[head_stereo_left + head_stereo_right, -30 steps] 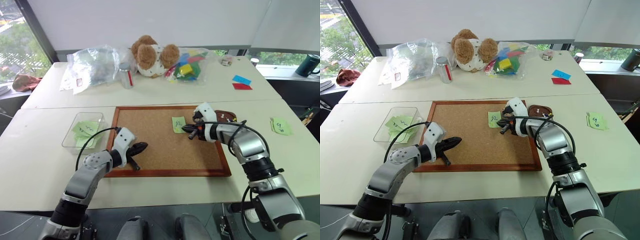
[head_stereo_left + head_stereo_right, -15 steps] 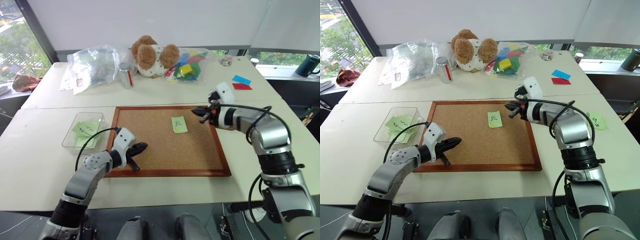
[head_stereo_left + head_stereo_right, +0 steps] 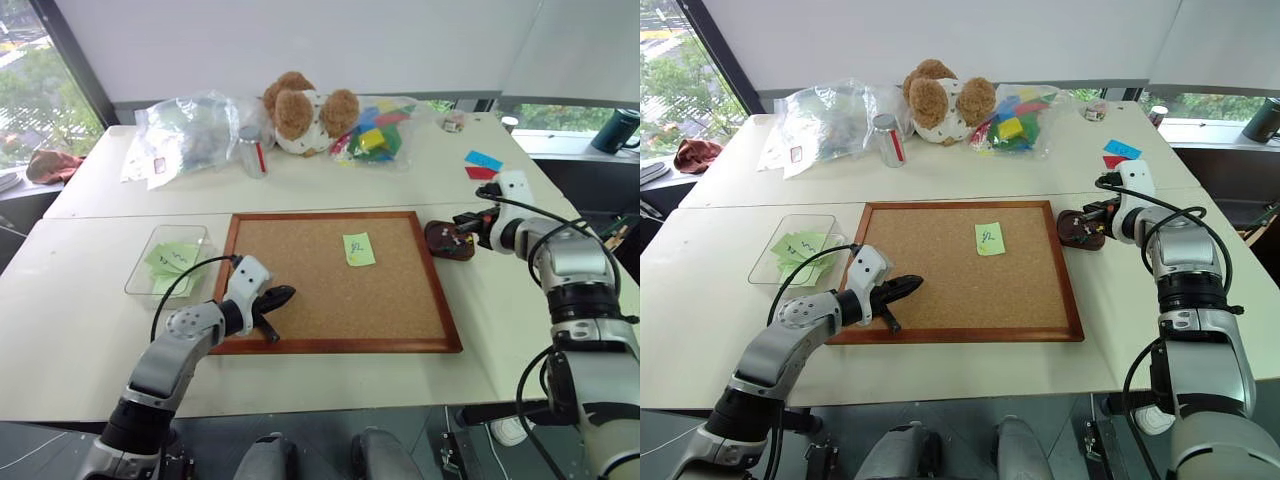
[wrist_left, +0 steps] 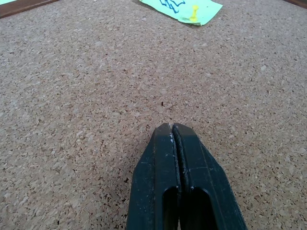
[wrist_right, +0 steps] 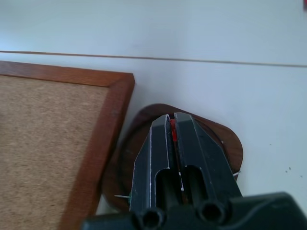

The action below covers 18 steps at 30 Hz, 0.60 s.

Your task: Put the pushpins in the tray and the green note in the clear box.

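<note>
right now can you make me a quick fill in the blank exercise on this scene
1. The right claw is shut on a red ____ over the tray.
2. The green note lies on the ____ board.
3. The clear box holds several ____ notes.
4. The left claw is ____ and empty above the board.

Missing words: pushpin; cork; green; shut

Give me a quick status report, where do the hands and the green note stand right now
Right hand shut on a red pushpin, over the tray. Left hand shut, empty, on the cork board. Green note on the board under a yellow pin.
</note>
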Each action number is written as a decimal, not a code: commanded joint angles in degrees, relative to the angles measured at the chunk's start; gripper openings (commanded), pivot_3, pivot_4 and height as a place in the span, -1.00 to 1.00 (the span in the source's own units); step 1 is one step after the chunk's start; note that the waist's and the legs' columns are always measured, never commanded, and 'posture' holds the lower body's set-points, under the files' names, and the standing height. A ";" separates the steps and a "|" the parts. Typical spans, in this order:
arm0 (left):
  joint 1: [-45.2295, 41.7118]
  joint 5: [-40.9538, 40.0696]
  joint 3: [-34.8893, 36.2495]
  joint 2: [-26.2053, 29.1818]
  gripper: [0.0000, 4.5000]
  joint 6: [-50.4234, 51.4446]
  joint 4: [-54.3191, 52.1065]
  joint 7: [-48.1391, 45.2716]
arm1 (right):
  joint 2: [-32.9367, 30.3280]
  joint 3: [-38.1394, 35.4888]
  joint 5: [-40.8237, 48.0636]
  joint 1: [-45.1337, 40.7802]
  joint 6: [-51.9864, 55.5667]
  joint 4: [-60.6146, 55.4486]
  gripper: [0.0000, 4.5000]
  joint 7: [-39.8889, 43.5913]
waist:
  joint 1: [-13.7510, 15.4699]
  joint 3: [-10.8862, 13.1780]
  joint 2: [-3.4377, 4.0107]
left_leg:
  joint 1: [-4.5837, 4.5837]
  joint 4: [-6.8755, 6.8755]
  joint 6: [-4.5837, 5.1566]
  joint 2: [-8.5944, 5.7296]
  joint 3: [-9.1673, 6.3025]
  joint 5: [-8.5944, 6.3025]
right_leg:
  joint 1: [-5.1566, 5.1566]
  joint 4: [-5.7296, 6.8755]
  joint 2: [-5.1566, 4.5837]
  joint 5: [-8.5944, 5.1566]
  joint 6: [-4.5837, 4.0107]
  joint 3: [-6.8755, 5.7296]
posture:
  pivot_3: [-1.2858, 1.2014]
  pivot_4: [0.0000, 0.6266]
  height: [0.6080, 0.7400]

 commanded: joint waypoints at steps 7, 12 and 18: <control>1.98 1.37 -1.20 0.79 -1.00 1.42 2.23 -0.18 | 0.57 -1.43 -0.44 -5.27 -6.18 11.17 -0.97 0.20 | -0.01 0.00 0.00 | 0.00 0.01 0.00 0.00 0.00 0.00 | 0.02 0.00 0.00 0.00 0.00 0.00 | 0.03 -0.52 1.00; 2.24 1.31 -1.23 0.75 -1.00 1.46 1.92 -0.16 | 0.96 -1.21 -1.13 -6.80 -8.90 16.60 -0.97 0.20 | -0.04 0.00 0.00 | 0.00 0.01 0.00 0.00 0.00 0.00 | 0.02 -0.01 0.00 0.00 0.00 0.00 | 0.03 -0.52 1.00; 2.57 1.37 -1.09 0.81 -1.00 1.43 1.60 0.03 | 1.29 -1.31 -1.17 -7.47 -9.85 18.79 -0.38 0.58 | -0.04 0.00 0.00 | 0.01 0.00 0.00 0.00 0.00 0.00 | 0.02 -0.01 0.00 0.00 0.00 0.00 | 0.03 -0.52 1.00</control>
